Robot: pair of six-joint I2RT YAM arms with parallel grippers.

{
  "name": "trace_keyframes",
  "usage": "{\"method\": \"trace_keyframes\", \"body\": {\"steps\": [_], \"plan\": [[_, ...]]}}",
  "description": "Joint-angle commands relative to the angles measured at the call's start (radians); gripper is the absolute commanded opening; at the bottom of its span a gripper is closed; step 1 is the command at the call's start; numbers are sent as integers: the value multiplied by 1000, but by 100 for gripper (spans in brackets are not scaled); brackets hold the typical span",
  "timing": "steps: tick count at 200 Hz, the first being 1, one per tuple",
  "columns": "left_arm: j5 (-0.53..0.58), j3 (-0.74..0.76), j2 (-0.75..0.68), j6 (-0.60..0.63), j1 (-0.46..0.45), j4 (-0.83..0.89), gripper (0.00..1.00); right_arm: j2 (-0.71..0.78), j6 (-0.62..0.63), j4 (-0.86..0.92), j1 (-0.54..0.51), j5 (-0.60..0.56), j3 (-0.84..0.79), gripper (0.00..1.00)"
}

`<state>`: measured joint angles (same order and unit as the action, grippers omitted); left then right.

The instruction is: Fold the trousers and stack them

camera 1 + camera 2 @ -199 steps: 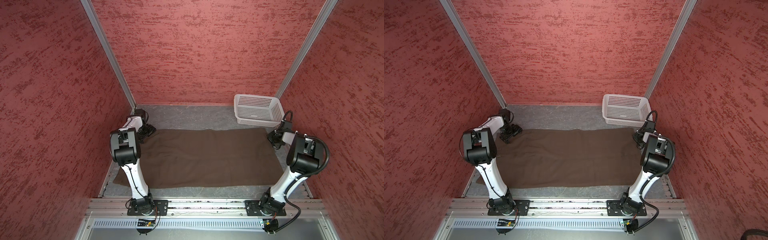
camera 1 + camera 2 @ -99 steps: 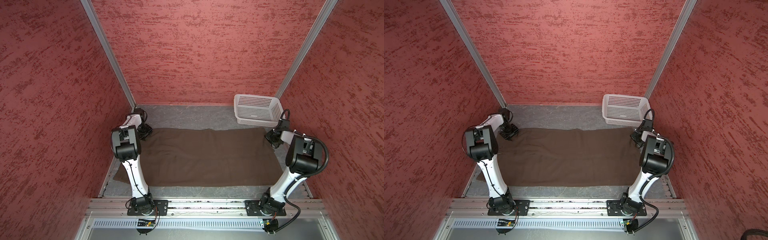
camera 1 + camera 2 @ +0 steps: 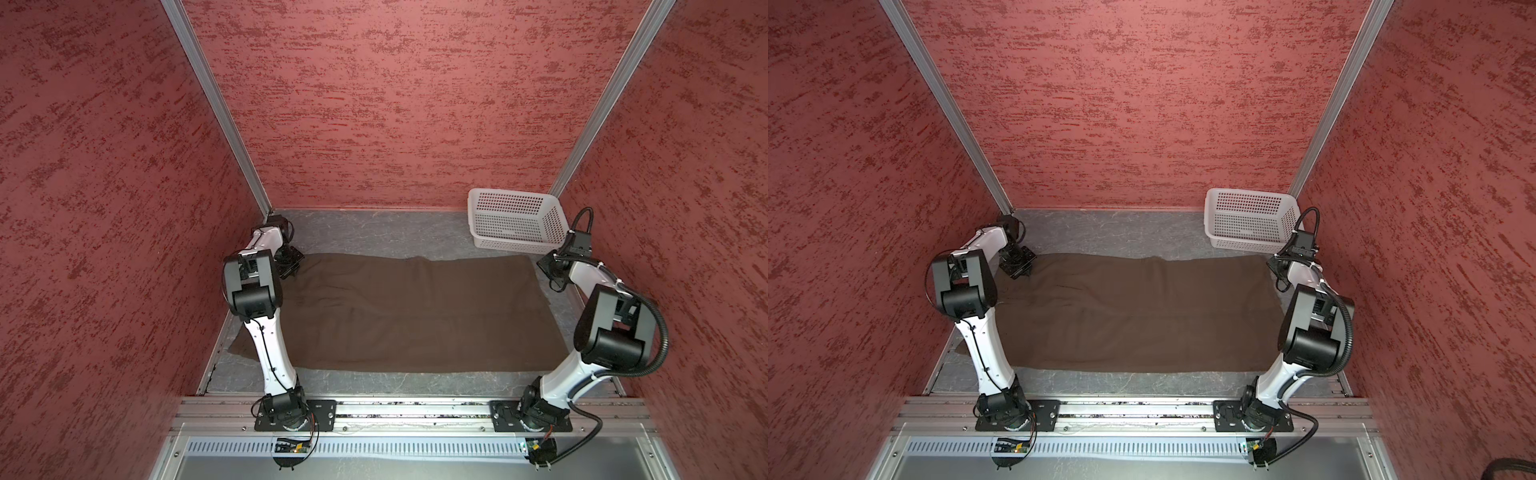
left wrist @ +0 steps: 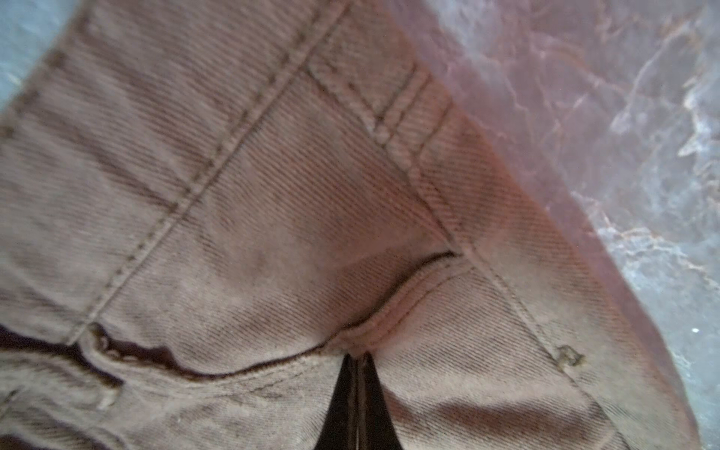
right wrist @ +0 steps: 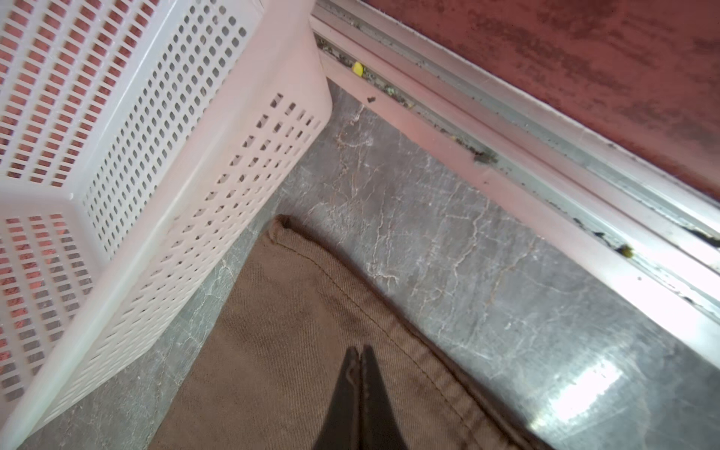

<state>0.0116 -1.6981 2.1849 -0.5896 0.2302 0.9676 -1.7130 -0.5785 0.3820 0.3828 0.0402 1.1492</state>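
White basket [image 3: 515,243], bottom bare, stands just beside brown trousers [image 3: 415,316].

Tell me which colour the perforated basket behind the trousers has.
The basket is white, tinted slightly pink by the red walls; the right wrist view shows it best.

Your dark brown twill-weave cloth trousers [image 3: 415,316] look matt and soft, and the left wrist view shows you fine diagonal ribbing and raised stitched seams. The white perforated plastic basket [image 3: 1250,224] is smooth with a slight sheen. The grey marble-veined tabletop [image 3: 374,230] is smooth and glossy enough to throw glare at you. The red walls [image 3: 395,104] look rough and mottled, and the silver metal frame rails [image 3: 415,409] look dull. The right gripper [image 5: 360,350] has matt black fingers [image 5: 345,393].
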Motion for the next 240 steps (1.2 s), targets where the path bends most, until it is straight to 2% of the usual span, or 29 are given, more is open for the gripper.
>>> {"method": "trace_keyframes", "body": {"steps": [1, 9, 32, 51, 68, 90, 98, 114, 146, 181, 240], "plan": [[16, -16, -26, -2, 11, -21, 0, 6, 15, 42, -2, -13, 10, 0], [16, -18, -29, -2, 12, -21, 0, -12, 27, 57, -2, -7, 13, 4], [-3, 5, -42, -11, 13, -42, 0, -61, 67, 100, -3, 10, 21, 30], [-12, 22, -42, -16, 10, -53, 0, -84, 92, 125, -7, 32, 19, 45], [-2, 32, -41, -18, 5, -53, 0, -102, 98, 114, -13, 30, 1, 52], [-8, 83, -64, -29, 4, -80, 0, -148, 106, 104, -20, 52, -4, 54], [-8, 98, -72, -32, 4, -90, 0, -165, 113, 105, -27, 52, -1, 53], [6, 102, -72, -32, 4, -84, 0, -203, 130, 120, -46, 41, 16, 43], [10, 68, -58, -33, 0, -58, 0, -232, 138, 133, -66, 20, 34, 0], [7, 62, -54, -38, -11, -61, 0, -177, 133, 131, -64, 12, 52, 0], [-2, 71, -42, -33, -11, -66, 0, -116, 127, 185, -39, -19, 224, 0]]}}
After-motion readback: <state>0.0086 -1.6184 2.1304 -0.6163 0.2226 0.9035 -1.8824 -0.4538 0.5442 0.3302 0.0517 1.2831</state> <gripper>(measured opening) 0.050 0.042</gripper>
